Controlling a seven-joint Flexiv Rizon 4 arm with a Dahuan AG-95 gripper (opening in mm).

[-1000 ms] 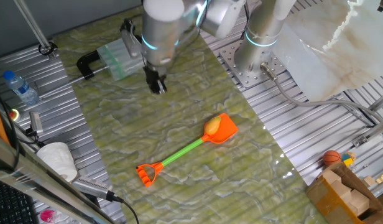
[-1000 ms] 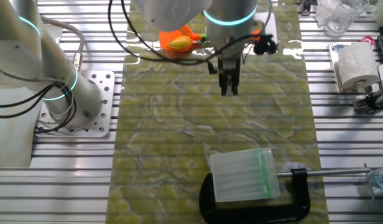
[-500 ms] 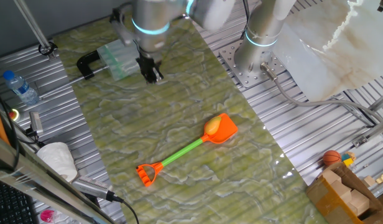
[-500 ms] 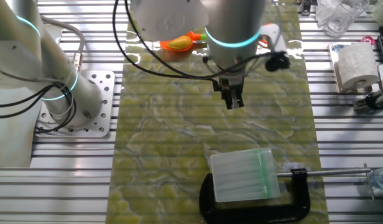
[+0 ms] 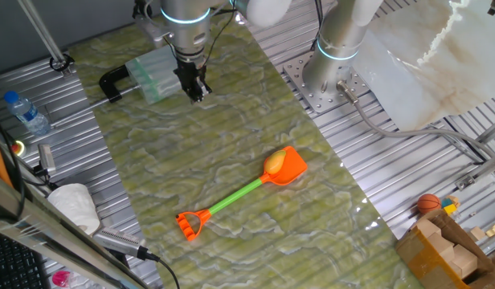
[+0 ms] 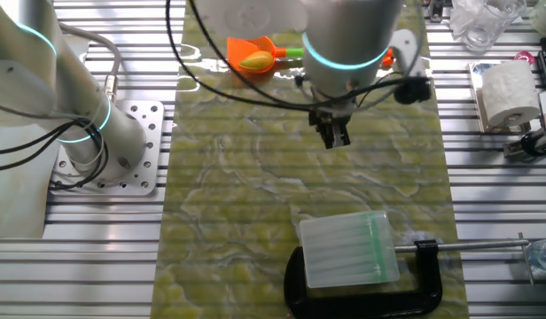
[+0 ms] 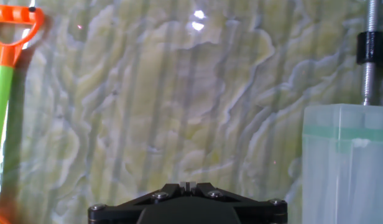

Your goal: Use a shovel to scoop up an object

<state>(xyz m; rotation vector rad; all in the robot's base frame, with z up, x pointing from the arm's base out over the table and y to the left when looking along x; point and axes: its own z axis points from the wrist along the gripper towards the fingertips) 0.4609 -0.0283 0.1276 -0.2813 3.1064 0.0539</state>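
Note:
The shovel [image 5: 239,195] lies on the green marbled mat, orange blade to the right, green shaft, orange D-handle at lower left. The yellow-orange lump [image 5: 274,162] rests on the blade. In the other fixed view the blade and lump [image 6: 255,61] show at the top, behind the arm. In the hand view only the green shaft and orange handle [image 7: 4,68] show at the left edge. My gripper [image 5: 198,93] hangs above the mat's far part, well away from the shovel, shut and empty. It also shows in the other fixed view [image 6: 335,139].
A clear plastic box [image 5: 153,76] held by a black C-clamp [image 5: 112,80] sits just left of the gripper. A second arm's base [image 5: 332,76] stands at the right. A water bottle [image 5: 26,112], paper roll [image 6: 508,89] and small orange ball [image 5: 427,203] lie off the mat.
The gripper has moved away from the shovel toward the far end of the mat, near the clear box. The shovel and lump have not moved.

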